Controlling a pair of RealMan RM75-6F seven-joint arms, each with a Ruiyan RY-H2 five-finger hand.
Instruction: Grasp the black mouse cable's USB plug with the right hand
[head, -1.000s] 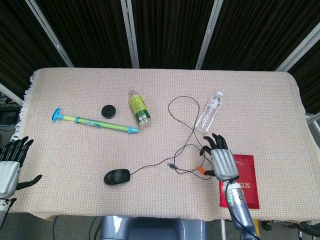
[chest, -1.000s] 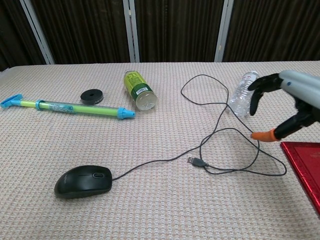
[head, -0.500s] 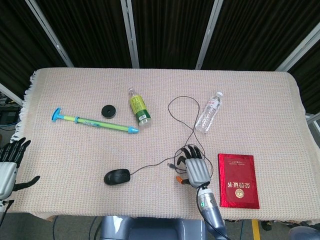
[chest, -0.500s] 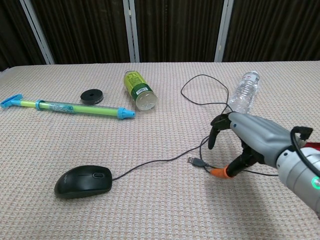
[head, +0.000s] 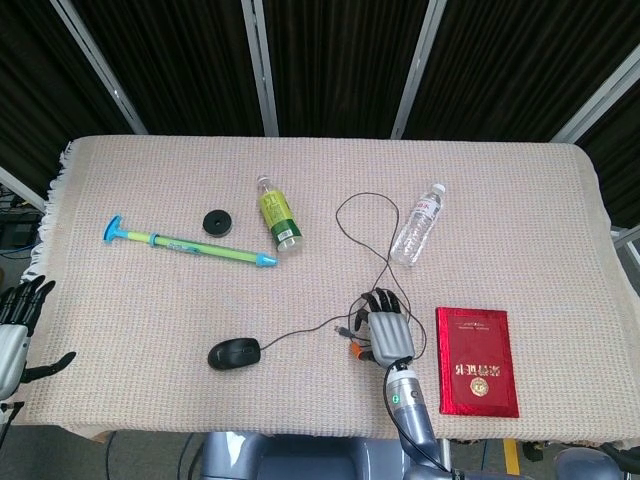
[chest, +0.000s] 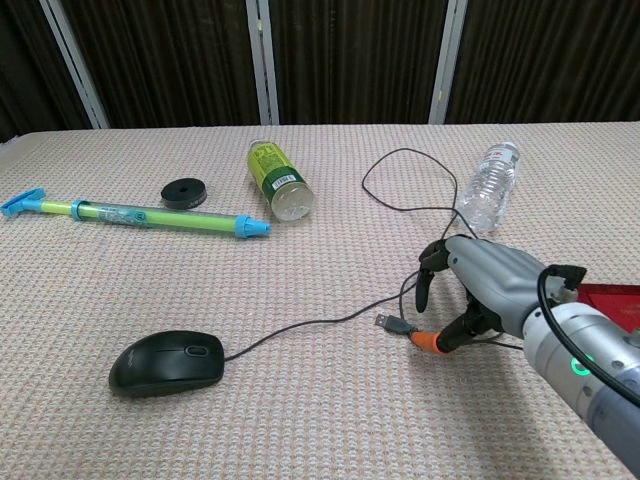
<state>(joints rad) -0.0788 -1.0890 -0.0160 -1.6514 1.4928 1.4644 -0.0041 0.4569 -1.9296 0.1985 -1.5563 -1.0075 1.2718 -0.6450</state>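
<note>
The black mouse (chest: 166, 362) (head: 235, 353) lies near the front of the table, its thin black cable (chest: 300, 327) running right to the USB plug (chest: 394, 324) (head: 344, 330). My right hand (chest: 472, 292) (head: 384, 328) hovers just right of the plug, fingers apart and curved down over the cable loop, orange-tipped thumb low beside the plug. It holds nothing. My left hand (head: 14, 335) rests off the table's left front corner, fingers spread, empty.
A red booklet (head: 478, 361) lies right of my right hand. A clear water bottle (chest: 489, 191) and a green-labelled bottle (chest: 277, 181) lie further back. A blue-and-green syringe-like tube (chest: 140, 217) and a black disc (chest: 183, 193) lie at the left.
My right hand swept left from beside the red booklet to the USB plug and dropped lower over the cable loop. The left hand barely shifted.
</note>
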